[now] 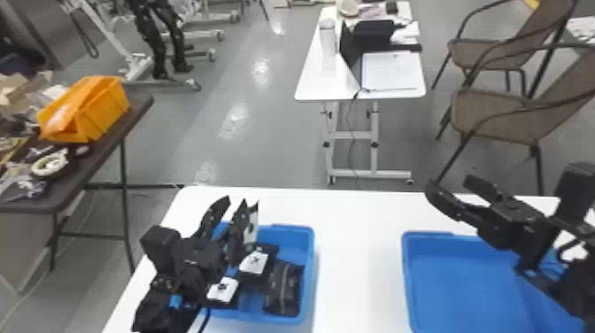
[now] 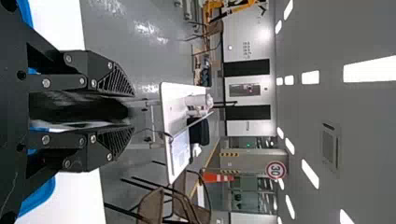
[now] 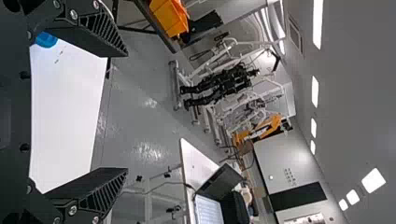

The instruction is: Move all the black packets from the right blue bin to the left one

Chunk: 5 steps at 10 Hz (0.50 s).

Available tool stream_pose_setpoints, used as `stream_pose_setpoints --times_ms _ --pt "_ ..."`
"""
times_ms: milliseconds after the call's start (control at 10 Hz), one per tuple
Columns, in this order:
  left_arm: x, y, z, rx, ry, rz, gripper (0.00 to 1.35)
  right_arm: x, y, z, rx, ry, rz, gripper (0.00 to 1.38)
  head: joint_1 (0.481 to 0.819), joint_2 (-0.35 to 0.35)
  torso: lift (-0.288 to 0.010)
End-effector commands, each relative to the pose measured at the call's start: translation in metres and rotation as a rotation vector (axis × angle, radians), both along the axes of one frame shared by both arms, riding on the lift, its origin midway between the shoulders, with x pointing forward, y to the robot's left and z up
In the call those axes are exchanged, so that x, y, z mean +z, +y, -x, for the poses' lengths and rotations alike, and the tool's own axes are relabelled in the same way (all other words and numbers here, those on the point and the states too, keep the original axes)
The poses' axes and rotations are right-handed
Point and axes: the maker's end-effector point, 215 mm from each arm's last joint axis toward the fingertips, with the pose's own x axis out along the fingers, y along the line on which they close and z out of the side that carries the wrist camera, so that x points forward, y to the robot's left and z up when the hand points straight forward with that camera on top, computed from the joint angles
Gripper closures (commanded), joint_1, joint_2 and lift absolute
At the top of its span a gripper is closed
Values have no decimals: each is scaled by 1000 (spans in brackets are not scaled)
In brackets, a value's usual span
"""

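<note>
Over the left blue bin (image 1: 308, 265), my left gripper (image 1: 235, 204) holds a black packet (image 1: 252, 225) with a pale face, raised above the bin's far part. The left wrist view has this dark packet (image 2: 79, 107) pinched between both fingers of the left gripper (image 2: 131, 111). Inside that bin lie a black packet with a white label (image 1: 254, 261), another labelled one (image 1: 223, 290) and a plain black one (image 1: 283, 288). My right gripper (image 1: 451, 185), open, is above the far edge of the right blue bin (image 1: 460, 283); nothing sits between the fingers of the right gripper (image 3: 126, 111).
Both bins stand on a white table (image 1: 354, 265), with a strip of tabletop between them. The right forearm overhangs part of the right bin. Farther off are a dark side table with an orange bin (image 1: 106, 110), a small white desk (image 1: 327, 84) and brown chairs (image 1: 496, 115).
</note>
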Motion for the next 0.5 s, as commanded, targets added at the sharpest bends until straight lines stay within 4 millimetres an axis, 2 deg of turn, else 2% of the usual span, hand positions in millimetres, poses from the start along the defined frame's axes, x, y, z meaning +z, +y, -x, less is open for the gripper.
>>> stream_pose_setpoints --times_ms 0,100,200,300,400 --pt "17 -25 -10 -50 -28 84 397 -8 -25 15 -55 -14 62 157 695 167 0" --pt "30 -44 -15 -84 -45 153 343 -10 -35 25 -96 -32 93 157 695 132 0" --pt "50 -52 -15 -108 -86 143 334 -12 -43 39 -146 -55 116 157 695 93 0" --pt "56 -51 -6 -111 -98 123 332 -12 -53 55 -197 -78 161 157 695 62 0" --pt "53 -49 8 -120 -105 140 318 -15 -64 72 -244 -77 199 157 695 44 0"
